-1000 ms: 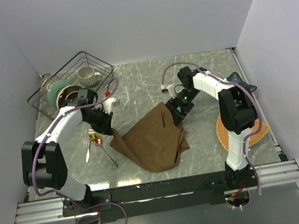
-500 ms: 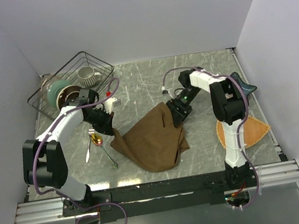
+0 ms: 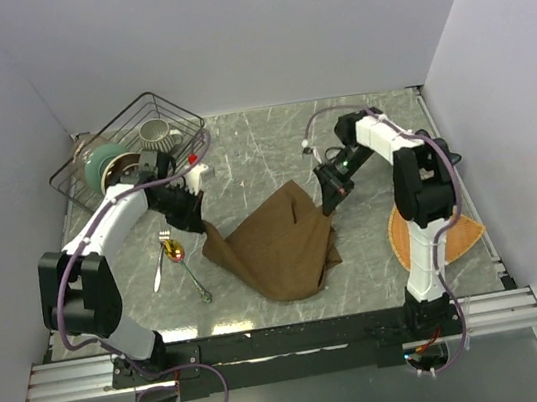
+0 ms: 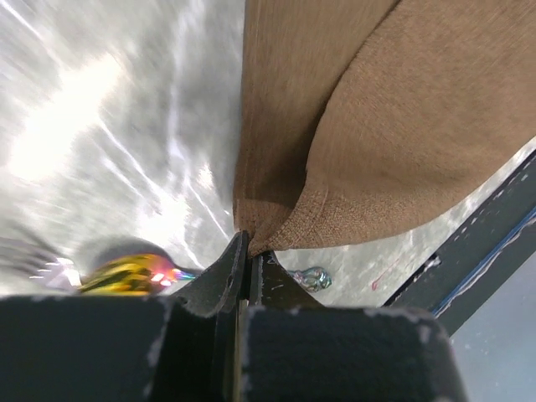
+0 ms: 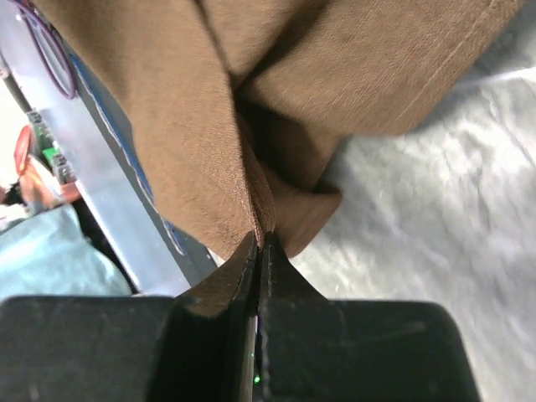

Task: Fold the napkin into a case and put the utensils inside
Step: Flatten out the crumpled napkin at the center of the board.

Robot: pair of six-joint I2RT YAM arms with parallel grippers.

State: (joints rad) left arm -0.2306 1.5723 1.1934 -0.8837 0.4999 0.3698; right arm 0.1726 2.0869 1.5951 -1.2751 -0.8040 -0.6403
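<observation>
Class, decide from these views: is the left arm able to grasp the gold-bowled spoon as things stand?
Probably not yet: the left gripper is shut on a napkin corner. The spoon lies uncovered close beside it, so the path looks free once the cloth is let go.

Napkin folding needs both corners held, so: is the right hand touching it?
Touching. The right wrist view shows the right hand shut on a pinched fold of the napkin.

Lab test cell: plain white walls [image 3: 224, 36], aluminium rail [image 3: 72, 377].
</observation>
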